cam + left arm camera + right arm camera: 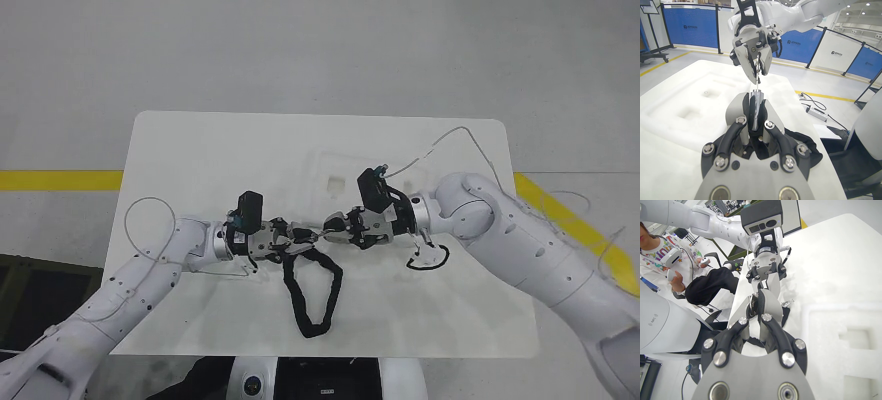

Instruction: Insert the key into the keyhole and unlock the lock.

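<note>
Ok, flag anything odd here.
Nothing stands out: the left end effector grips the lock, the right end effector holds the key in line with it, and the black loop lies slack on the table.

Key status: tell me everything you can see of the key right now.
The key is a thin, flat, silvery metal piece, clamped by its head between the fingers of the right gripper. Its narrow blade sticks out past the fingertips and points straight at the silver end of the lock, which the left gripper holds. The tip meets that end face. How far it has entered cannot be told.
</note>
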Robot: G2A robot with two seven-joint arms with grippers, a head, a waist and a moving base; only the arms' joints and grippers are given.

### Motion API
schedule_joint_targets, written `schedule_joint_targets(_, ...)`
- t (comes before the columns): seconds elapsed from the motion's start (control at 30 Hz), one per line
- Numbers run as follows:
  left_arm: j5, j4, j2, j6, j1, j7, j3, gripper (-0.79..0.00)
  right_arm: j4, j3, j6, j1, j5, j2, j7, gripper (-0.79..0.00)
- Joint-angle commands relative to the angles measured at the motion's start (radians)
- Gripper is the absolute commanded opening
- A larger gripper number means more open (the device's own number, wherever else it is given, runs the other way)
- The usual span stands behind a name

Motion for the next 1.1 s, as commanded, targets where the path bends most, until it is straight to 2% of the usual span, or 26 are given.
schedule_joint_targets(0.0, -0.001, -0.006, 0.005, -0.002, 0.014, -0.008, -0.019, -0.785, -0.001, 0.001, 0.004, 0.003, 0.006, -0.004, 0.016, 0.0)
schedule_joint_targets(0.3, -0.009, 0.029, 0.029, 0.018, 0.08, -0.027, -0.115, -0.785, -0.014, 0.043, 0.031, -0.022, -0.022, -0.006, 0.014, 0.0)
schedule_joint_targets(0.47, -0.008, 0.045, 0.055, 0.053, 0.13, -0.053, -0.205, -0.785, -0.027, 0.099, 0.032, -0.067, -0.076, 0.01, -0.025, 0.0)
schedule_joint_targets(0.6, -0.013, 0.036, 0.079, 0.085, 0.179, -0.114, -0.287, -0.785, -0.041, 0.145, 0.037, -0.109, -0.13, 0.023, -0.06, 0.0)
schedule_joint_targets(0.83, -0.048, -0.027, 0.109, 0.147, 0.253, -0.298, -0.4, -0.785, -0.057, 0.222, 0.065, -0.186, -0.213, 0.044, -0.12, 0.0)
schedule_joint_targets(1.07, -0.043, -0.115, 0.109, 0.229, 0.248, -0.581, -0.418, -0.785, -0.056, 0.29, 0.063, -0.243, -0.245, 0.062, -0.145, 0.0)
